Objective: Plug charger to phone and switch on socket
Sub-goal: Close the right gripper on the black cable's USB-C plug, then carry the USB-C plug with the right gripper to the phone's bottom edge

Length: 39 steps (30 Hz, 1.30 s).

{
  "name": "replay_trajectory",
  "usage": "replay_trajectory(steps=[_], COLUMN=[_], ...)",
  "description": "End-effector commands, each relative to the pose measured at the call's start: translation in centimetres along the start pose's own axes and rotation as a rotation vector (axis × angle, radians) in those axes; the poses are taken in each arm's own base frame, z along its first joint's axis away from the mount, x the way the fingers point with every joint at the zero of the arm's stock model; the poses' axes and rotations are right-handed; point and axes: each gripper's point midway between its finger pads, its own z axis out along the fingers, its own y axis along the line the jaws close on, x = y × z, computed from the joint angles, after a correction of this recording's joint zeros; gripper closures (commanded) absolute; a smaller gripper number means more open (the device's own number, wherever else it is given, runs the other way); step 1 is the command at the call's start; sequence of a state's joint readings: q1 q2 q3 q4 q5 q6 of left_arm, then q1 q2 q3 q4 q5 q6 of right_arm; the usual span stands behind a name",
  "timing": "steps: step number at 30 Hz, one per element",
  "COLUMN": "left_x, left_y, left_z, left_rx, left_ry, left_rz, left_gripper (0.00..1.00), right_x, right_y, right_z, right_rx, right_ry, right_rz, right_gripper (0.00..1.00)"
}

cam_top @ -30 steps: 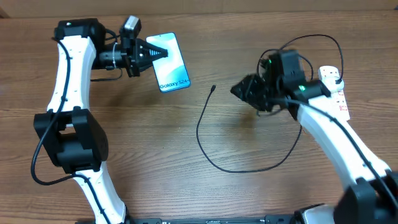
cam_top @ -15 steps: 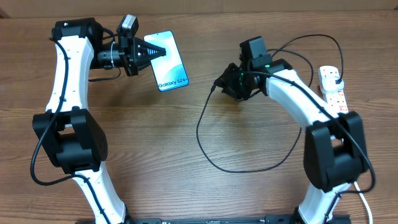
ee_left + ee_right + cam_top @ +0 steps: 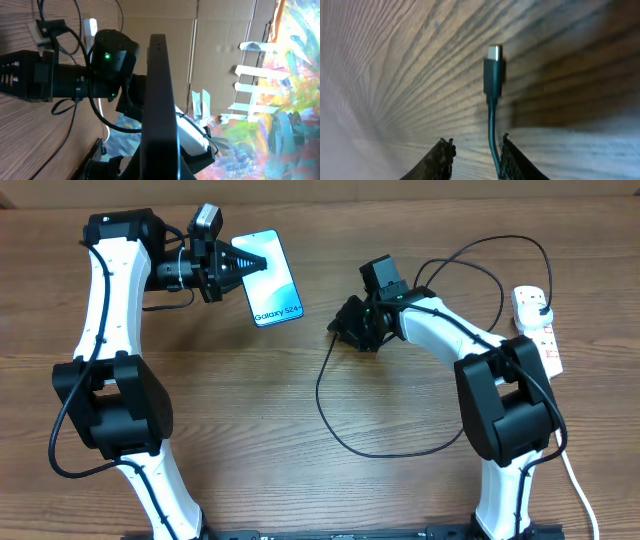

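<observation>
My left gripper (image 3: 238, 264) is shut on the top end of the phone (image 3: 276, 280), holding it off the table with its lit screen facing up. In the left wrist view the phone (image 3: 158, 95) shows edge-on, rising from between the jaws of the left gripper (image 3: 160, 171). The charger (image 3: 320, 395) loops across the table, and its connector tip (image 3: 493, 67) lies flat on the wood. My right gripper (image 3: 340, 328) is low over that end, open. In the right wrist view the cable runs between the right gripper's (image 3: 476, 146) jaws, close against the right finger (image 3: 514, 161). The socket (image 3: 545, 338) lies at the far right.
The charger's white plug (image 3: 535, 301) sits in the socket's far end, and slack cable arcs above my right arm (image 3: 455, 340). A white lead (image 3: 578, 480) runs from the socket toward the front edge. Bare wood fills the middle and front of the table.
My right arm has swung left from near the socket to the charger's connector tip, and its jaws have narrowed. The left arm and the phone have barely moved.
</observation>
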<state>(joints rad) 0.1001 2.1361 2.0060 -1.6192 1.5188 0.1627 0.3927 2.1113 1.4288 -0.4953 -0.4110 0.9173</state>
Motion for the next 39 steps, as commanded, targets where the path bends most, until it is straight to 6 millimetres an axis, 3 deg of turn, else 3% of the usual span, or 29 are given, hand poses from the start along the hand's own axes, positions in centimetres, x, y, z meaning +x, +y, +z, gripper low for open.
replay_trajectory(steps=[1, 8, 16, 23, 28, 32, 39], left_x=[0.0, 0.0, 0.0, 0.0, 0.0, 0.0, 0.0], left_y=[-1.7, -1.5, -1.5, -1.5, -1.5, -1.5, -1.2], left_z=[-0.1, -0.1, -0.1, -0.1, -0.1, -0.1, -0.1], left_rx=[0.048, 0.041, 0.041, 0.041, 0.041, 0.041, 0.021], left_ry=[-0.01, -0.009, -0.009, -0.009, -0.009, -0.009, -0.006], left_rz=[0.023, 0.022, 0.023, 0.023, 0.023, 0.023, 0.024], left_gripper=[0.96, 0.95, 0.96, 0.96, 0.96, 0.96, 0.95], right_x=[-0.9, -1.5, -2.1, -1.8, -1.3, -1.3, -1.0], right_y=[0.9, -0.7, -0.7, -2.6, -3.7, -3.7, -3.4], right_z=[0.1, 1.5, 1.7, 3.5, 4.3, 4.3, 4.0], right_rx=[-0.021, 0.025, 0.03, 0.073, 0.097, 0.097, 0.053], right_ry=[-0.027, -0.046, -0.078, -0.045, -0.018, -0.015, 0.039], right_rz=[-0.006, -0.002, -0.018, -0.016, -0.008, -0.054, -0.156], right_gripper=[0.67, 0.68, 0.68, 0.69, 0.79, 0.96, 0.96])
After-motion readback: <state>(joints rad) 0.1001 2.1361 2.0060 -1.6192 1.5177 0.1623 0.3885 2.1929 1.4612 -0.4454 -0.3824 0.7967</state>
